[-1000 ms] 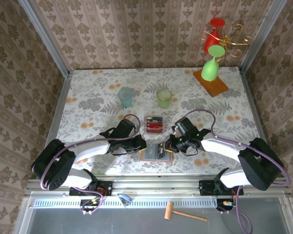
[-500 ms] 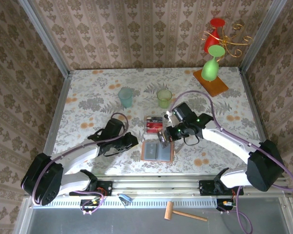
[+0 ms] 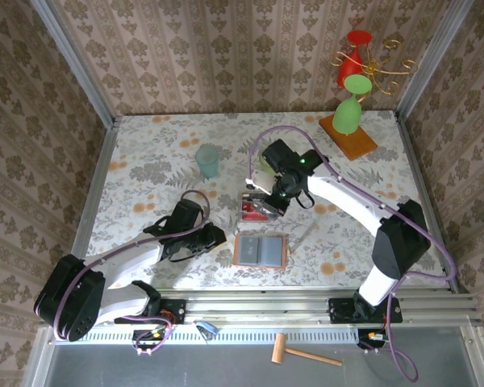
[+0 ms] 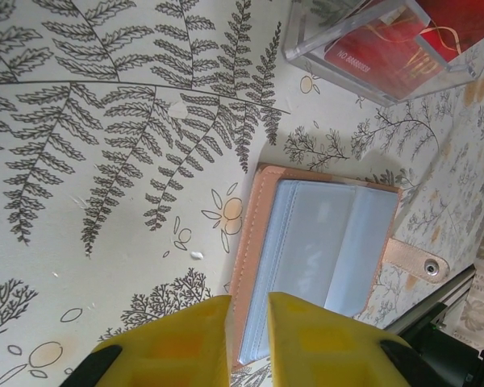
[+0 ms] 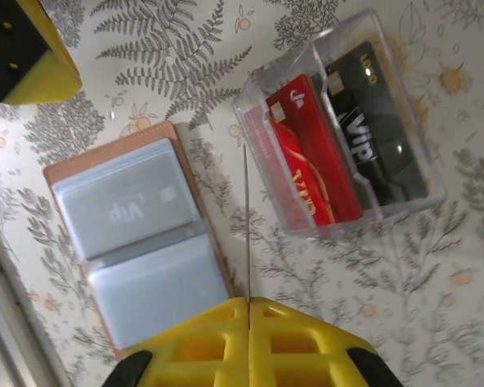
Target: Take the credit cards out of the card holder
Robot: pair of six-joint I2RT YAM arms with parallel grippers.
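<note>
The worktop (image 3: 145, 173) wears a pale sheet printed with grey ferns and small orange blossoms. Brown damask wallpaper closes it in on three sides, with metal posts at the two back corners. Along the near edge runs a metal rail, and on the grey shelf below it lies a wooden mallet (image 3: 305, 352).

The holder (image 3: 260, 251) lies open and flat near the 6 o'clock edge, its tan border around grey-blue pockets that face up. One pocket shows a pale card through it. Just at its 12 o'clock stands a clear tray (image 5: 262, 93) holding cards (image 5: 310, 161), one red and one dark, side by side.

The left claw (image 4: 248, 302) sits low at the holder's 9 o'clock, its yellow fingers slightly parted with nothing between them. The right claw (image 5: 248, 302) hangs by the tray's 1 o'clock corner, pressed together on a thin card (image 5: 246, 226) seen edge-on. In the wrist view that edge runs over the strip of sheet between holder and tray.

A blue-green cup (image 3: 207, 160) stands at the tray's 11 o'clock, well apart. In the worktop's 1 o'clock corner an orange board (image 3: 356, 141) carries a green goblet (image 3: 348, 114), with a red vase (image 3: 353, 60) and gold wire (image 3: 389, 68) behind it.
</note>
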